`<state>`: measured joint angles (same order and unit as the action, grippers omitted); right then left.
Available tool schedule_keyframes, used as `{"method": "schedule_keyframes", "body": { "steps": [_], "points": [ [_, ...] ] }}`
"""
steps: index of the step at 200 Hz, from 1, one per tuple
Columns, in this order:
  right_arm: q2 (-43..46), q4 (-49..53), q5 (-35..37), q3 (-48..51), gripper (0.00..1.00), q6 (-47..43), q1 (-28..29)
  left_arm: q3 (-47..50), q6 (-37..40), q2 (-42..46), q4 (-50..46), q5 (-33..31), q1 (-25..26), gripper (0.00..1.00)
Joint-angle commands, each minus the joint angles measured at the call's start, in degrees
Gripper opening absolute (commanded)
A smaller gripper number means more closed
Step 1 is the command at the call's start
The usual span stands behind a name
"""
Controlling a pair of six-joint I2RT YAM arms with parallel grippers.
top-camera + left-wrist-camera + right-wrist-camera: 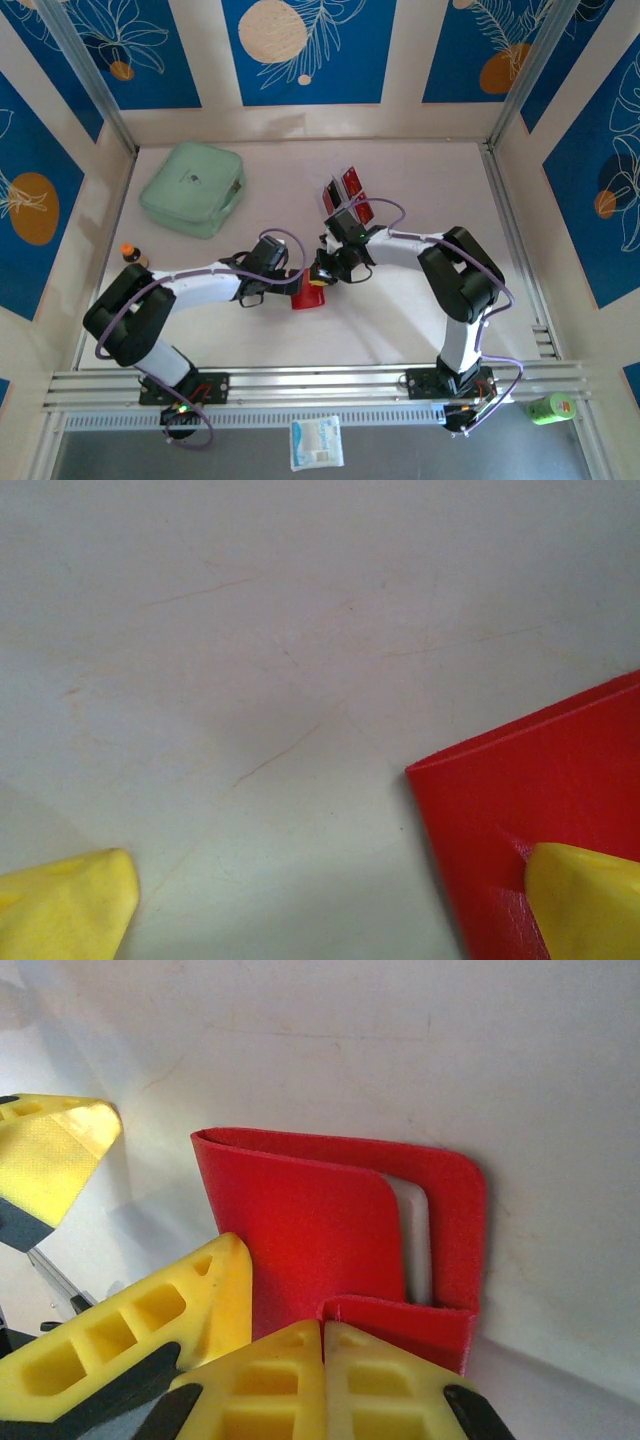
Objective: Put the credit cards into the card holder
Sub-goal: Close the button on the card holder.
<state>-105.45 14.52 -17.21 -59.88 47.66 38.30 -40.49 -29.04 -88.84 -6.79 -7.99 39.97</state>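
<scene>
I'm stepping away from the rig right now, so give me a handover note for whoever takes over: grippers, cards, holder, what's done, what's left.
Left gripper: jaws open, one fingertip pressing on the card holder, the other on the table.
Right gripper: jaws shut, seemingly pinching the holder's near flap.
Credit cards: standing behind the right arm, apart from the holder.
Done: holder pinned mid-table. A pale strip shows inside it; can't tell whether it's a card.
Left: bring the cards over and slot them in.
</scene>
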Motion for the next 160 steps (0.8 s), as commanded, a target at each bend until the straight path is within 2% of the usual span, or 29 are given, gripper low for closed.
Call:
{"method": "schedule_keyframes", "body": {
  "steps": [1,122,160],
  "points": [
    [-1.8,0.1,-1.5,-0.5,0.0,0.3,1.1,2.1,-0.4,-2.7,-3.1,3.2,-0.1,1.0],
    [-0.5,-1.8,-0.1,5.9,0.0,1.6,1.6,2.1,-0.4,-2.6,-3.4,3.0,-0.1,1.0],
    [1.6,-1.8,-0.8,4.2,0.0,1.2,0.7,1.9,-0.3,-2.6,-3.6,3.0,-0.1,1.0]
  ]
}}
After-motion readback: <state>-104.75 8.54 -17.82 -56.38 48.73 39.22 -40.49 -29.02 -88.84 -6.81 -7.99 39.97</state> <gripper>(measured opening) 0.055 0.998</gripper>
